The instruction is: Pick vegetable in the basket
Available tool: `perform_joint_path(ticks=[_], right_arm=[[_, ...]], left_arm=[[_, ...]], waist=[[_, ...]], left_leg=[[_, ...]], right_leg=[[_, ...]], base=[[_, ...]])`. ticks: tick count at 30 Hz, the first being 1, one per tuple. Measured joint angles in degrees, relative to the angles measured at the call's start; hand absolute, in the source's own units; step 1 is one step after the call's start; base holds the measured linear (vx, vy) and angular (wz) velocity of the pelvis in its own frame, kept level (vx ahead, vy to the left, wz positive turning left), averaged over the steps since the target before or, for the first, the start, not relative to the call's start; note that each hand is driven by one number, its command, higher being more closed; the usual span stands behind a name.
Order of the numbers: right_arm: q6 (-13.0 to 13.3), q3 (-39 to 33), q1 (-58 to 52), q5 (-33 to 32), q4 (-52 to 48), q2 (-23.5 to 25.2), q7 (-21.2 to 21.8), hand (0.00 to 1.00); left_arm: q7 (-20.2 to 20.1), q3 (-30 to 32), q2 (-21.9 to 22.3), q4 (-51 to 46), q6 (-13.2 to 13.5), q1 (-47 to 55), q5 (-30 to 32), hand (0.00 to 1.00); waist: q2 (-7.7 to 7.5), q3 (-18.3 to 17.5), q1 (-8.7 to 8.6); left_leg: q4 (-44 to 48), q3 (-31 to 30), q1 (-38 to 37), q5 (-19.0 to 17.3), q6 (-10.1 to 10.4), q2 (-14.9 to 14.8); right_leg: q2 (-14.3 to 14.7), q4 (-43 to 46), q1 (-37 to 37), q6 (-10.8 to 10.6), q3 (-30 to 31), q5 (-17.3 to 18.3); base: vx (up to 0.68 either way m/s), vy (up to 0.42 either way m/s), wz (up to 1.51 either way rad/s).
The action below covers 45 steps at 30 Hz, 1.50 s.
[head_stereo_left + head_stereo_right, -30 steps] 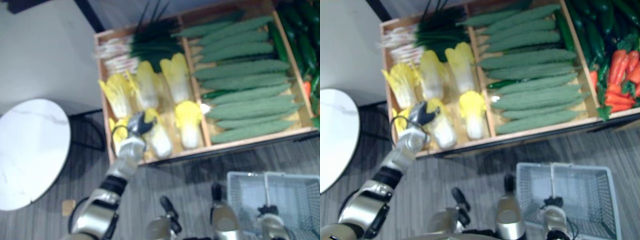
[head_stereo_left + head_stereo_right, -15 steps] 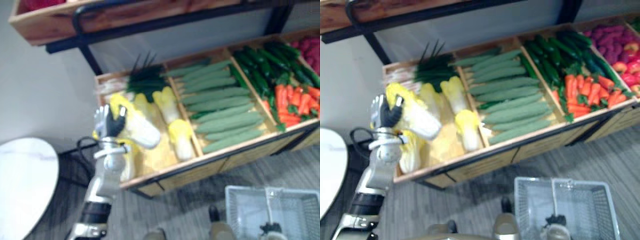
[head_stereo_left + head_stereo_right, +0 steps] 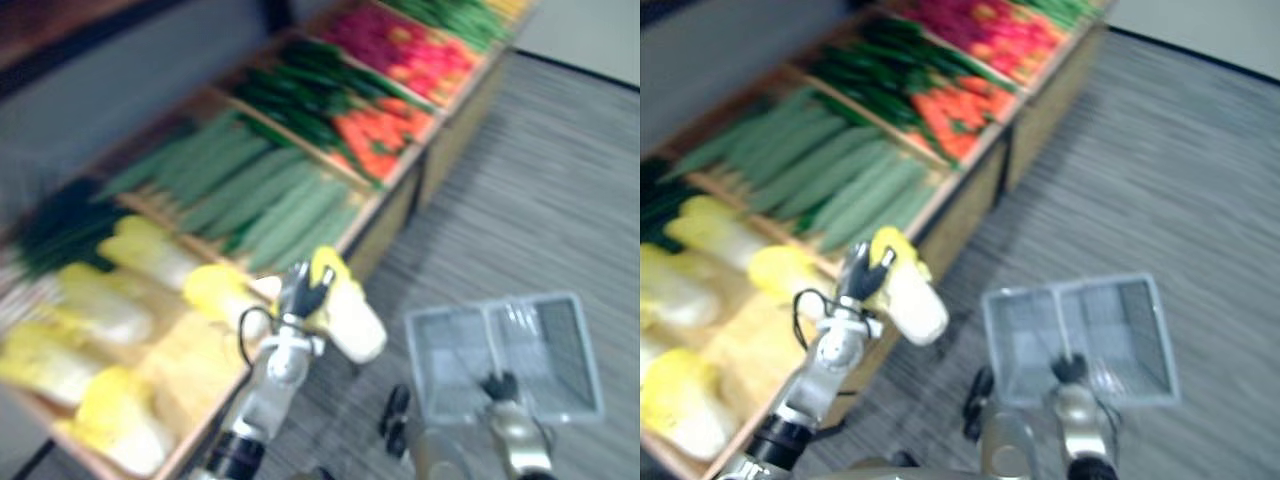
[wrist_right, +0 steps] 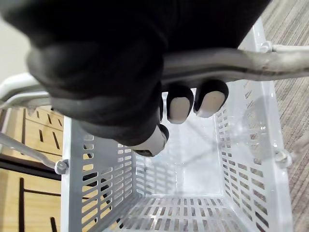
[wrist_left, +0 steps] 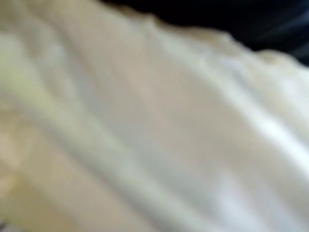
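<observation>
The left hand [image 3: 303, 292], fingers curled round a cabbage [image 3: 352, 322], holds it at centre frame, clear of the shelf [image 3: 400, 212] and short of the basket [image 3: 548, 345] at lower right. The right hand [image 4: 181, 103] grips the basket's handle [image 4: 241, 63], presumably so the basket hangs mouth-up for the drop.

The cabbage [image 3: 352, 328] is creamy white with yellow leaf tips. The left hand [image 3: 300, 292] is black with whitish tips. The basket [image 3: 545, 345] is pale grey with slotted walls, and its handle [image 4: 251, 60] is dull silver. The right hand [image 4: 111, 63] has a black cover. The floor [image 3: 560, 170] is grey and finely striped. From near left to far right the colours run to green cucumbers [image 3: 260, 195], then orange carrots [image 3: 385, 140].
</observation>
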State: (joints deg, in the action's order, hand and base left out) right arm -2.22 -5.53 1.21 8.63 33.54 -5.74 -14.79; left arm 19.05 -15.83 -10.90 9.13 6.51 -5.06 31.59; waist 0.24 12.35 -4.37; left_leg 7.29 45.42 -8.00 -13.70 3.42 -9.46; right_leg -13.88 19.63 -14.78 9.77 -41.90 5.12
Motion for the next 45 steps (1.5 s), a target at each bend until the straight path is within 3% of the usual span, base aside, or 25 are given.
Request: perform_joint_path(ticks=[1, 3, 5, 7, 9, 10, 12, 16, 17, 19, 20, 21, 24, 27, 29, 31, 32, 34, 36, 38, 39, 40, 41, 42, 45], right_arm=[[0.0, 2.0, -0.1, 0.3, -2.2, 1.2, 0.1, 1.0], [0.4, 5.1, -0.9, 0.4, -5.1, 2.1, 0.6, 1.0], [0.8, 8.5, -2.8, 0.4, -6.6, 2.3, 1.4, 1.0], [0.9, 12.7, -6.1, 0.4, -9.5, 1.8, 2.8, 1.0], [0.9, 15.2, -7.4, 0.3, -10.6, 0.6, 3.9, 1.0], [0.8, 17.1, -7.6, 0.3, -11.3, 0.0, 4.2, 1.0], [0.8, 19.1, -7.6, 0.3, -12.0, -0.2, 5.2, 1.0], [0.9, 22.3, -8.2, -0.2, -16.0, 0.2, 6.1, 1.0], [1.0, 22.4, -7.7, -0.5, -17.7, 0.5, 6.2, 1.0], [1.0, 22.5, -6.6, -0.8, -17.7, 0.5, 6.2, 1.0], [1.1, 23.4, -5.2, -0.8, -17.8, 0.5, 6.2, 1.0], [1.1, 24.0, -4.7, -0.8, -17.8, 0.5, 6.2, 1.0], [1.2, 28.0, -4.1, -2.6, -18.0, 0.5, 6.7, 1.0], [1.3, 31.2, -4.1, -5.0, -18.4, 0.6, 8.1, 1.0], [1.3, 31.0, -4.8, -7.3, -18.8, 0.5, 9.0, 1.0], [1.2, 31.3, -5.8, -11.3, -19.1, 0.5, 10.5, 1.0], [1.2, 31.4, -6.3, -12.1, -19.3, 0.5, 10.8, 1.0], [1.2, 31.9, -7.3, -15.5, -20.1, -0.2, 13.0, 1.0], [1.3, 32.9, -7.3, -18.7, -21.7, -0.4, 14.7, 1.0], [1.5, 33.7, -7.8, -20.4, -22.7, -0.4, 16.2, 1.0], [1.5, 34.0, -8.5, -21.1, -23.9, -0.4, 16.8, 1.0], [1.6, 33.9, -8.9, -21.2, -24.6, -0.3, 17.0, 1.0], [1.7, 33.8, -10.3, -21.7, -25.6, 0.4, 17.0, 1.0], [1.6, 32.6, -10.2, -22.1, -24.5, -0.7, 16.9, 1.0], [1.6, 27.3, -10.3, -22.1, -24.0, -0.8, 15.8, 1.0]], left_arm=[[-1.1, -0.7, 0.9, 3.8, 0.0, 1.6, 0.0, 1.0], [-2.3, -0.9, 2.5, 10.5, -0.3, 3.0, 0.0, 1.0], [-3.0, -0.5, 4.7, 14.4, -0.9, 5.0, -0.1, 1.0], [-3.6, -1.8, 6.2, 16.7, -0.9, 6.7, -0.4, 1.0], [-3.6, -2.3, 7.5, 16.7, -0.8, 7.6, -2.2, 1.0], [-3.6, -2.4, 8.1, 16.7, -0.8, 7.8, -2.3, 1.0], [-3.4, -2.9, 8.6, 16.5, -0.8, 8.4, -4.4, 1.0], [-2.7, -4.9, 8.5, 16.2, -0.9, 8.7, -4.5, 1.0], [-1.9, -5.1, 8.9, 14.5, -0.9, 8.7, -4.5, 1.0], [-1.4, -5.1, 9.0, 13.2, -0.9, 8.7, -4.4, 1.0], [-1.2, -5.1, 9.1, 12.2, -0.9, 8.7, -4.4, 1.0], [-1.1, -5.1, 9.3, 11.9, -0.9, 8.7, -4.4, 0.0], [-0.7, -5.2, 9.9, 11.9, -1.4, 8.7, -4.4, 0.0], [0.4, -5.2, 10.5, 12.1, -2.1, 8.7, -4.5, 0.0], [0.8, -5.6, 10.4, 12.3, -2.3, 8.4, -4.4, 0.0], [0.9, -7.0, 8.7, 14.4, -3.1, 6.6, -4.3, 0.0], [0.9, -7.3, 7.9, 14.6, -3.5, 6.3, -4.3, 0.0], [1.0, -7.4, 6.5, 15.7, -4.4, 5.3, -4.2, 0.0], [1.1, -7.1, 5.6, 16.9, -4.6, 4.3, -3.8, 0.0], [1.1, -6.8, 5.6, 18.3, -4.7, 3.3, -3.7, 0.0], [1.1, -6.7, 5.6, 19.0, -4.7, 2.7, -3.5, 0.0], [1.1, -6.7, 5.5, 19.0, -4.7, 2.6, -3.2, 0.0], [1.0, -6.2, 4.7, 19.5, -4.5, 2.3, -2.3, 0.0], [0.9, -5.6, 6.6, 21.0, -4.9, 1.7, -1.5, 0.0], [1.0, -4.6, 7.0, 21.2, -4.9, 0.1, -1.1, 0.0]], waist=[[-0.79, -0.1, 0.52], [-0.28, 0.0, 0.21], [-0.09, -0.1, 0.35], [0.83, -0.1, 0.32], [1.45, 0.0, 0.26], [1.5, 0.1, 0.5], [1.52, 0.3, 2.18], [2.06, 0.7, 3.05], [1.79, 0.9, 3.09], [1.53, 1.1, 3.46], [1.55, 1.1, 3.54], [1.54, 1.1, 3.65], [1.19, 1.0, 5.58], [0.41, 0.7, 6.02], [0.16, 0.3, 5.43], [-1.46, 0.3, 4.5], [-2.11, 0.4, 4.29], [-2.33, 0.3, 3.73], [-2.1, 0.3, 3.1], [-1.91, 0.4, 2.86], [-2.16, 0.2, 2.89], [-2.64, -0.1, 2.92], [-4.01, -0.4, 2.83], [-0.44, -0.7, 2.69], [0.63, -0.3, 2.53]], left_leg=[[0.4, 4.3, -1.5, 0.2, 1.5, 0.1], [2.2, 7.2, -2.5, 0.0, 1.8, -1.6], [9.2, 8.1, -3.3, -0.5, 2.4, -5.4], [27.1, 4.1, -1.2, -0.4, -0.2, -14.3], [37.9, -4.1, 3.2, -1.4, -3.0, -17.7], [41.2, -13.5, 7.5, -2.9, -1.3, -15.4], [40.7, -23.1, 11.9, -4.5, 1.1, -10.2], [29.9, -26.4, 16.7, -4.5, 1.0, -4.4], [21.8, -27.6, 19.1, -3.4, 0.8, -0.2], [16.1, -27.5, 20.5, -1.4, 0.5, 2.1], [9.7, -27.1, 21.0, 2.4, 0.2, 4.5], [7.6, -27.0, 20.9, 3.6, -0.1, 5.1], [3.6, -26.9, 18.1, 7.2, -3.8, 6.4], [0.8, -25.3, 14.1, 9.2, -5.8, 7.9], [-2.3, -25.1, 10.3, 8.7, -6.1, 8.9], [-4.6, -26.1, 5.5, 8.5, -6.5, 10.3], [-4.7, -27.0, 4.1, 8.2, -6.8, 10.7], [-4.9, -31.1, 0.7, 7.4, -7.0, 10.1], [-4.5, -33.5, -0.4, 7.3, -6.8, 8.1], [-3.5, -35.3, -1.2, 6.7, -5.8, 5.7], [-1.6, -35.3, -1.2, 5.3, -3.6, 4.4], [-0.5, -35.3, -1.2, 4.1, -1.8, 4.1], [1.2, -35.7, -1.3, 0.9, 1.9, 4.5], [2.2, -36.7, -0.5, -0.6, 2.6, 0.9], [1.8, -38.6, 0.6, 1.3, 2.2, 0.1]], right_leg=[[-1.5, 1.5, 1.0, -5.7, -4.4, 2.2], [2.6, -0.9, -0.1, -4.5, 0.3, 0.5], [7.5, -3.8, 0.7, -4.8, 5.7, 0.6], [13.7, -9.2, 4.3, -4.8, 10.6, 0.8], [17.4, -11.7, 6.7, -4.6, 14.7, 0.9], [18.7, -12.8, 8.0, -4.1, 17.2, 1.2], [19.2, -13.7, 9.8, -4.1, 20.7, 1.2], [19.0, -16.2, 13.7, -5.1, 23.6, 0.6], [18.6, -17.6, 14.7, -5.1, 24.8, 0.6], [18.4, -18.8, 15.2, -4.9, 25.6, 0.7], [18.5, -19.7, 15.6, -5.0, 26.0, 0.7], [18.6, -19.8, 15.9, -5.3, 26.3, 0.4], [19.1, -20.2, 18.1, -5.2, 29.7, 0.7], [17.4, -13.0, 17.0, -6.1, 32.4, 5.8], [15.6, -0.6, 13.0, -9.2, 32.2, 8.9], [12.0, 20.1, 6.5, -11.0, 31.5, 8.5], [10.5, 25.2, 4.9, -11.8, 30.8, 8.0], [5.6, 34.6, 1.1, -8.8, 29.0, 10.3], [3.7, 32.5, -1.8, -9.1, 28.3, 10.9], [3.3, 23.9, -3.7, -9.9, 28.7, 10.3], [3.8, 13.1, -3.6, -12.1, 30.1, 8.3], [4.0, 6.3, -2.6, -12.5, 31.5, 5.6], [3.5, -3.6, -0.5, -15.0, 35.0, -5.2], [6.6, -4.0, 0.9, -13.8, 33.7, -6.0], [9.0, 3.1, -0.6, -13.7, 39.7, -3.8]], base=[[0.03, -0.12, -2.07], [0.1, -0.184, -1.75], [0.15, -0.2, -1.51], [0.18, -0.18, -1.36], [0.14, -0.1, -1.16], [0.15, -0.081, -1.19], [0.12, -0.035, -1.17], [0.15, 0.025, -0.76], [0.16, 0.046, -0.19], [0.17, 0.046, -0.21], [0.19, 0.044, -0.22], [0.26, 0.052, -0.31], [0.27, 0.054, -0.54], [0.33, 0.091, -0.54], [0.42, 0.131, -0.09], [0.4, 0.115, 0.34], [0.42, 0.016, 0.53], [0.45, -0.047, 0.59], [0.37, -0.142, 0.59], [0.37, -0.244, 0.53], [0.31, -0.258, 0.4], [0.41, -0.338, 0.61], [0.39, -0.312, 0.5], [0.37, -0.267, 0.48], [0.26, -0.126, 0.44]])
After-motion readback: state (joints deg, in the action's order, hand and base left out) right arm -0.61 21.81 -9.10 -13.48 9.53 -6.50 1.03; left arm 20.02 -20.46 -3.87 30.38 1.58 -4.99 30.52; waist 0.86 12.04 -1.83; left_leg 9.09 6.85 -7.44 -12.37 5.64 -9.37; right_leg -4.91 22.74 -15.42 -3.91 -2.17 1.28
